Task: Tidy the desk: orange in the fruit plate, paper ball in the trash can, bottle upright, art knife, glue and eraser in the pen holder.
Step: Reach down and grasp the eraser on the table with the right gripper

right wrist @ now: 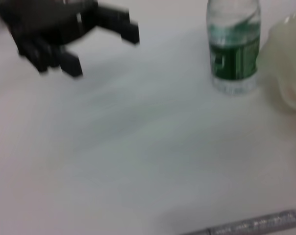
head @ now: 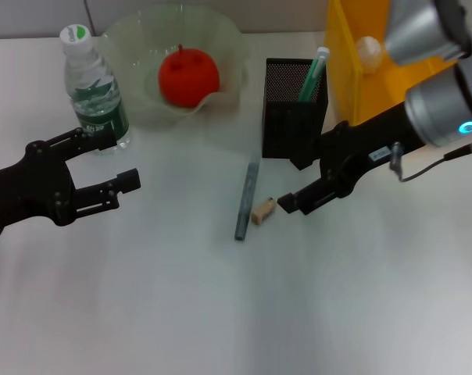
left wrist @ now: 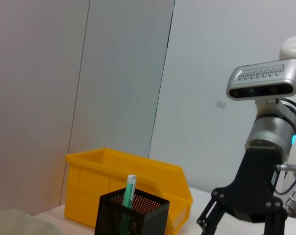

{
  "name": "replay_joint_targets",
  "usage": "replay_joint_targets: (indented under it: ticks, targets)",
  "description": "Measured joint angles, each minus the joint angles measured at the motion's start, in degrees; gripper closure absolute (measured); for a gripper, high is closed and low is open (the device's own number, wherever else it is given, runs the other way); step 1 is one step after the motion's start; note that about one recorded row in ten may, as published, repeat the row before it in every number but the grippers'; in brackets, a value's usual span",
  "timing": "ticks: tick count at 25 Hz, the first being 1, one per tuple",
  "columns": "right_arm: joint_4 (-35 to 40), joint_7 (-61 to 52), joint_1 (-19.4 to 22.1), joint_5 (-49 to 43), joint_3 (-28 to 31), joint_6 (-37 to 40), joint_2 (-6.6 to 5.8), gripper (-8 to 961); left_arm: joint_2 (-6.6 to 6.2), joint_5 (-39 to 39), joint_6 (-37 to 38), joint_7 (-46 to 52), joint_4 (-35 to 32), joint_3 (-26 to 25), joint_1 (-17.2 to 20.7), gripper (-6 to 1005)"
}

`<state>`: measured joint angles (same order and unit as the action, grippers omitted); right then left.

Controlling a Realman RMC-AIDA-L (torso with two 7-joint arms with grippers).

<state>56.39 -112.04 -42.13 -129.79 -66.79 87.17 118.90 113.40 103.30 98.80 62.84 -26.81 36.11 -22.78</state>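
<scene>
The black square metal-mesh pen holder (head: 293, 109) stands on the plain white desk (head: 220, 312) with a green stick (head: 313, 74) leaning out of it. Just beside it, on the right side, is the bright yellow plastic trash can (head: 353, 94) with the white crumpled paper ball (head: 368, 51) inside. Left of the holder the round red-orange fruit (head: 188, 76) sits in the translucent pale-green ruffled fruit plate (head: 220, 39), and further left the clear water bottle with the dark green label (head: 93, 90) stands upright. In front of the holder lie a slim grey art knife (head: 246, 201) and the tiny tan eraser (head: 262, 211), touching or nearly so. The right gripper (head: 295, 183) hangs open and empty, one fingertip just beside the eraser. The left gripper (head: 115, 160) hovers by the bottle, spread wide, holding nothing.
</scene>
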Motion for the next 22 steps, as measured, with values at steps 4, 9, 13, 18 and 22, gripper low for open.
replay_joint_targets:
  ticks: [4,9,13,18,22]
  targets:
    - [-1.0,0.8,-0.4,-0.7,-3.4,-3.1,0.25,123,0.00,0.9,-0.6,0.2,0.0,0.0,-0.1,194]
    - [-2.2,1.7,-0.1,-0.6,-8.8,-7.7,0.39,116,0.26,4.1,-1.8,0.1,0.0,0.0,-0.3,195]
    - [-4.0,3.0,-0.4,0.0,-11.1,-10.2,0.55,118,0.17,6.6,-3.4,0.3,0.0,0.0,-0.6,195]
    - [-5.5,3.9,-0.5,1.6,-15.0,-14.2,0.55,120,-0.12,8.0,-4.8,0.3,-0.8,-0.4,-0.4,196]
    - [-6.8,4.0,-0.7,2.4,-17.4,-17.0,0.62,122,-0.09,8.2,-5.6,0.3,-1.1,-0.5,-0.3,196]
